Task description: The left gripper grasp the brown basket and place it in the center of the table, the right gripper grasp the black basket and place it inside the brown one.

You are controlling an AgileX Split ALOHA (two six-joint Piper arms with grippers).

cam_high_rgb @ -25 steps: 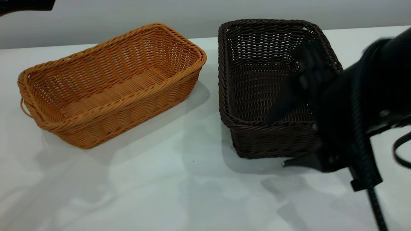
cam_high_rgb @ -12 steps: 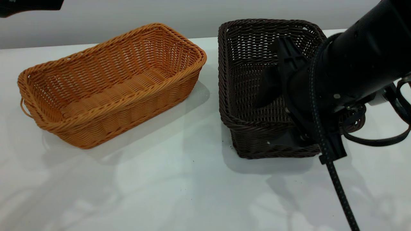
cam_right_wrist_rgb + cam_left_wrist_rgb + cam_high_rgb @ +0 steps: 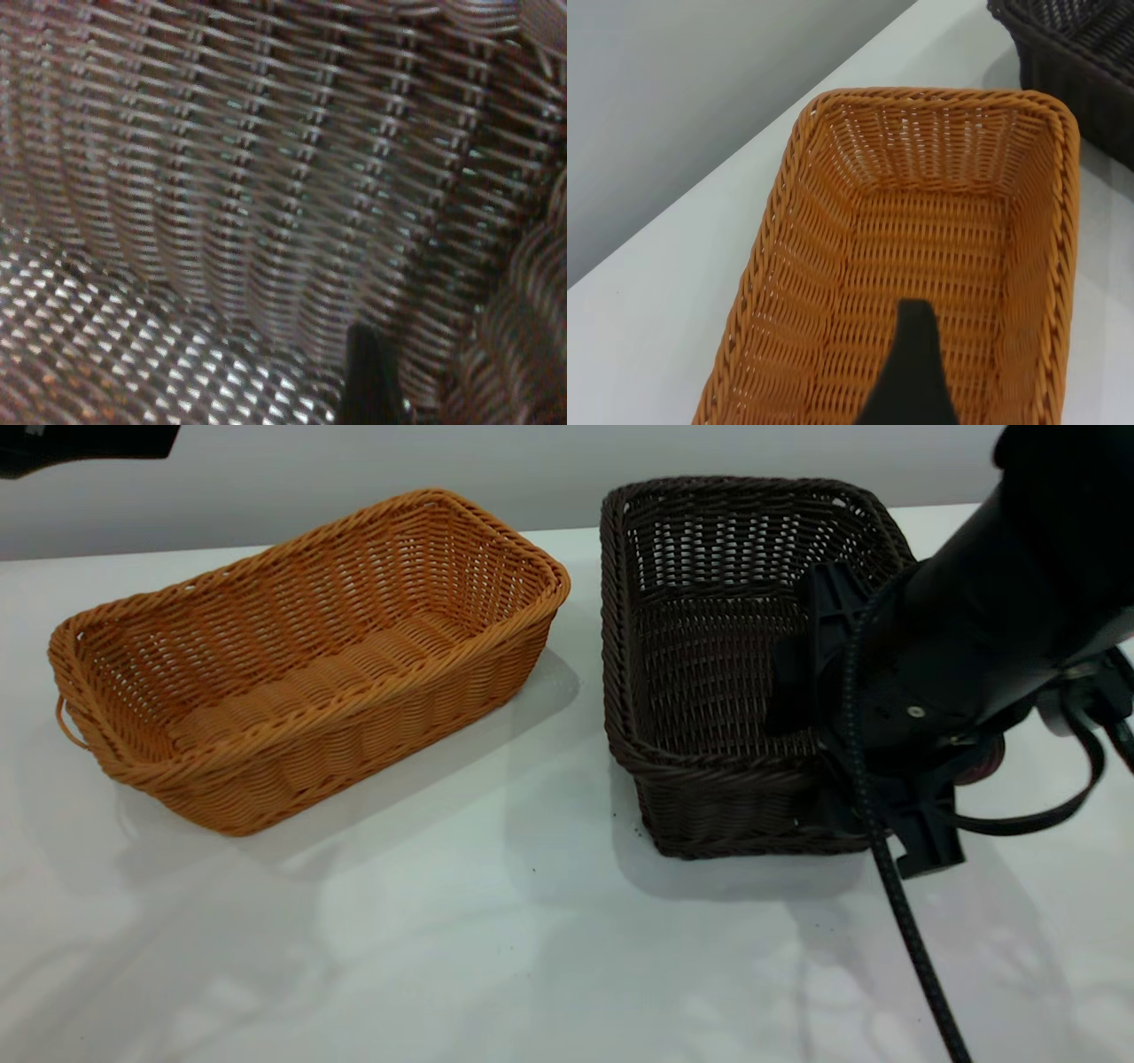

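Observation:
The brown basket stands on the left half of the table, with its loop handle on its left short end. The black basket stands to its right. My right gripper is open and straddles the black basket's near short wall by the right corner. One finger is inside and the other is outside. The right wrist view shows the inner finger beside the woven wall. My left arm hovers at the top left. Its one visible finger is above the brown basket's inside, touching nothing.
A grey wall runs behind the table's far edge. The right arm's black braided cable hangs down over the table in front of the black basket. A corner of the black basket shows beyond the brown one in the left wrist view.
My right gripper came in from the right and dropped over the black basket's near wall, one finger now deeper inside. The left arm barely shifted. Both baskets stay about in place.

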